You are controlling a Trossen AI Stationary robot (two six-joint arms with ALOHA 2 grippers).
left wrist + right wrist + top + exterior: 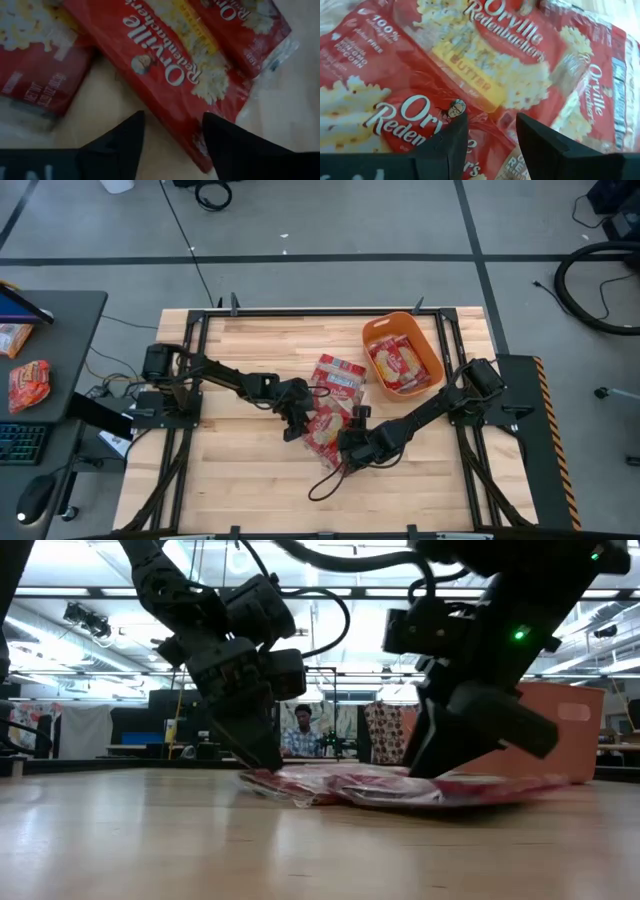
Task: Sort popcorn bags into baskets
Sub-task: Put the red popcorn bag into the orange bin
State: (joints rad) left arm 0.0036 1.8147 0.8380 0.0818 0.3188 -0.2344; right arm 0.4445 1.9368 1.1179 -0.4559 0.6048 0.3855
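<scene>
Wooden surface (230,450) is carrying a loose pile of popcorn bags (335,405) near its middle, and both arms are hovering right over it. Left pincer (172,132) is standing wide, one finger over a bag's edge and the other over bare wood, nothing held. That bag's long axis is running slantwise across the gap. Right pincer (490,131) is gaping over the pile's near end, empty too. Farther back, the orange basket (432,348) is already holding bags.
</scene>
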